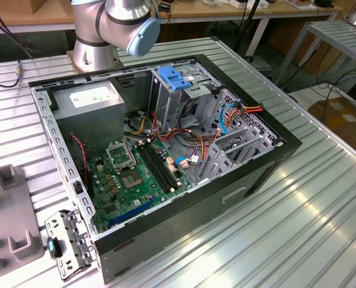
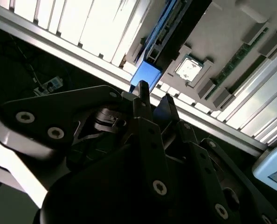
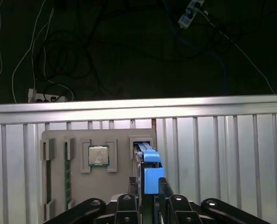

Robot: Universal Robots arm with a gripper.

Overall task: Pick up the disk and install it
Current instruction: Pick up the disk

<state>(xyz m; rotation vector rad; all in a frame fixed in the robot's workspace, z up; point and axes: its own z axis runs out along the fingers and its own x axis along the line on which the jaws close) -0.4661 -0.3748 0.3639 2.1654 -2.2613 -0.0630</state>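
Disk (image 3: 150, 158) stands on edge in a grey tray (image 3: 96, 135) slot near the bench (image 3: 222, 154) edge, the gripper (image 3: 148, 185) right at it; whether it grips, I cannot tell. Pickup stage, seemingly: lifting calls for a firm hold and straight pull.

No print can be read in any view; the white sticker (image 1: 94, 95) on the grey power-supply box (image 1: 103, 117) carries lines of dark print too small to make out; the green motherboard (image 1: 130, 174) bears tiny markings that cannot be told; the processor (image 3: 98, 155) lying in the grey tray (image 3: 82, 136) shows nothing legible on its metal lid in both wrist views; the disk (image 3: 152, 179) stands edge-on in that tray, its label face hidden.
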